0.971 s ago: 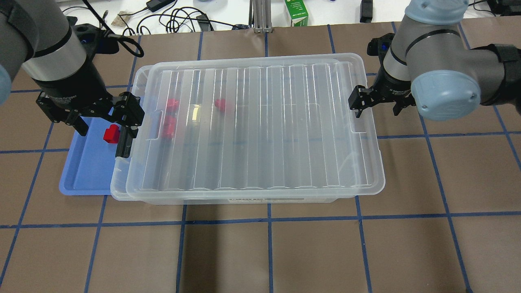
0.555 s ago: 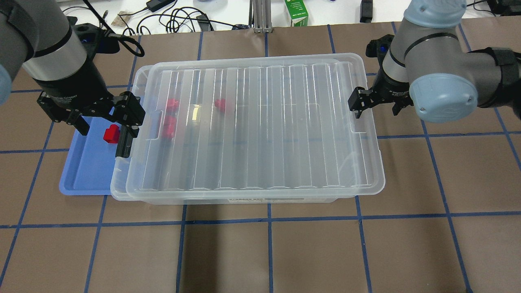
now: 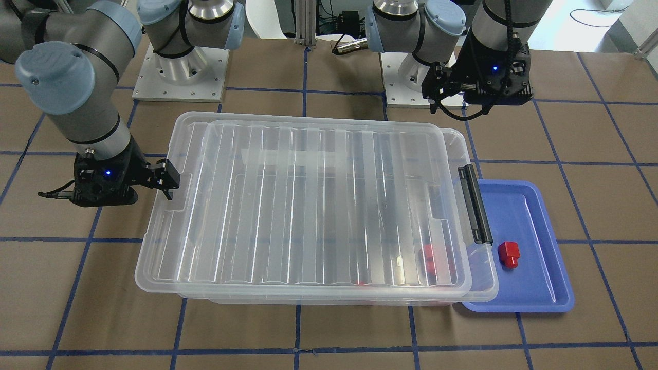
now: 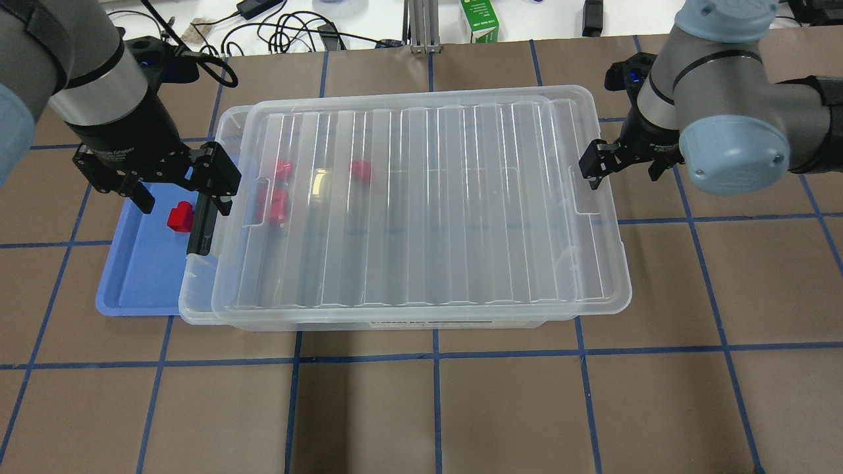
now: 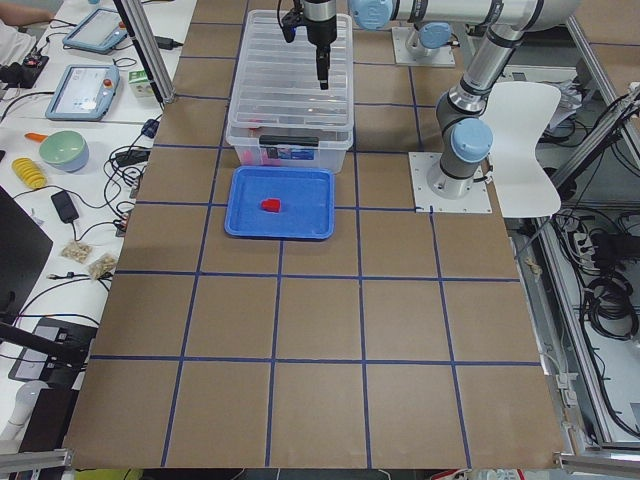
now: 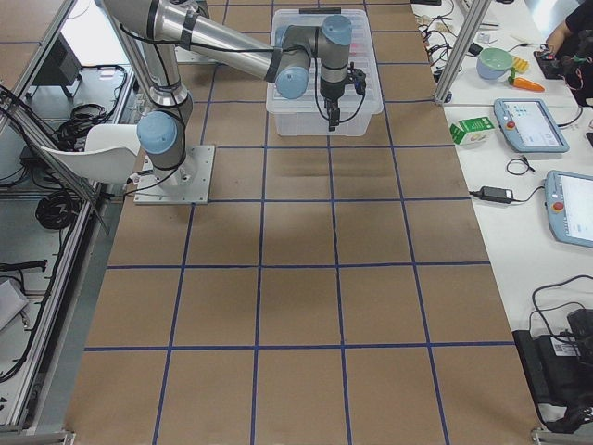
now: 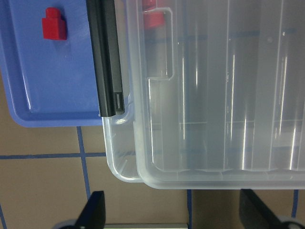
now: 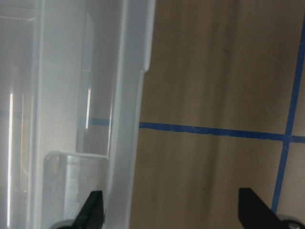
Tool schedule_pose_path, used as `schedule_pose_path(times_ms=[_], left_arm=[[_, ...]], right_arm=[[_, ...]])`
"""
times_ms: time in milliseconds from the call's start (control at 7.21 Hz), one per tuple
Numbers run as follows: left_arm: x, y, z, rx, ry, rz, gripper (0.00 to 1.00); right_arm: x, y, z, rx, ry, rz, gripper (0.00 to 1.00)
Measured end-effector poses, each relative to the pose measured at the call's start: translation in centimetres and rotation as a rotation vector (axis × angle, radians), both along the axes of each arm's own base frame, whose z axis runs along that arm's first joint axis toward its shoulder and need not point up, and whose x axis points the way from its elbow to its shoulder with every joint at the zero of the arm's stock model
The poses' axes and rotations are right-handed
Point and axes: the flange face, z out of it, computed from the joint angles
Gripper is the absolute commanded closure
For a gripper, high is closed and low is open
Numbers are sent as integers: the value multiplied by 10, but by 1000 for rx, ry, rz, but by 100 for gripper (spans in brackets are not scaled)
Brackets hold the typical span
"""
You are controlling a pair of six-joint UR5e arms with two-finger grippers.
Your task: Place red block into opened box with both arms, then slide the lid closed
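While the lid (image 4: 421,197) lies offset on the box (image 4: 193,297), left hand (image 4: 183,196) and right hand (image 4: 624,172) hang open at its ends; the block (image 4: 178,217) sits in the tray (image 4: 132,283).

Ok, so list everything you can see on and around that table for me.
box: one, clear, mid-table
lid: one, clear and ribbed, lying on the box, shifted toward the robot's right
handle: one, black, at the box's left end
tray: one, blue, against the box's left end
red block: one, red, on the tray
other red blocks: three, red, blurred through the lid, in the box's left half
carton: one, green and white, on the bench beyond the table
table: one, brown with blue grid lines
left tool: one, black, open, above the tray and handle
right tool: one, black, open, at the lid's right end
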Motion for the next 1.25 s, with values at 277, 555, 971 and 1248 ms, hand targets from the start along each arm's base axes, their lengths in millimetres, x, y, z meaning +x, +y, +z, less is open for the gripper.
schedule_pose_path(times_ms=[277, 555, 971, 1248], left_arm=[[5, -14, -2, -37, -2, 8, 0], [42, -35, -8, -57, -2, 56, 0], [92, -85, -49, -98, -6, 52, 0], [119, -106, -74, -92, 24, 29, 0]], right_arm=[[-30, -3, 0, 4, 6, 15, 0], [-62, -3, 1, 10, 31, 46, 0], [-100, -2, 4, 13, 42, 84, 0], [-121, -1, 6, 14, 46, 118, 0]])
